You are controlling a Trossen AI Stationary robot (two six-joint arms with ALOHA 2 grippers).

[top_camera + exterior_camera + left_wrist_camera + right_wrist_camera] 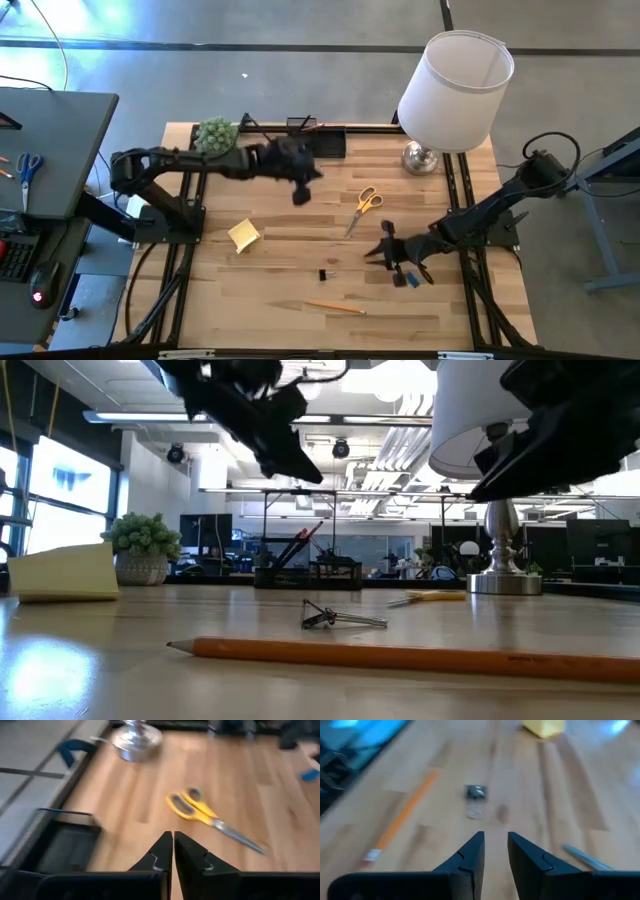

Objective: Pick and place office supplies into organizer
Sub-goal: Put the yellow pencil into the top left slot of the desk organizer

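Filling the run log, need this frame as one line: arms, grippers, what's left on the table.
left gripper: shut, empty, near organizer | right gripper: slightly open, empty, right of clip | on table: scissors, pencil, sticky pad

Table [300, 270]: pale wood planks, visible grain, smooth with a slight sheen
Left gripper [173, 851]: dark matt plastic-looking fingers, pressed together
Scissors [210, 815], just ahead of the left gripper: glossy yellow plastic handles, bare metal blades
Lamp [455, 90], beyond the scissors from that gripper: white matt cloth-like shade, polished metal base
Right gripper [496, 855]: same dark matt fingers, slightly parted
Pencil [400, 655], ahead of the right gripper: orange painted wood, smooth
Clip [335, 618], ahead of it too: black body, thin shiny wire
Sticky-note pad [244, 235]: yellow matt paper
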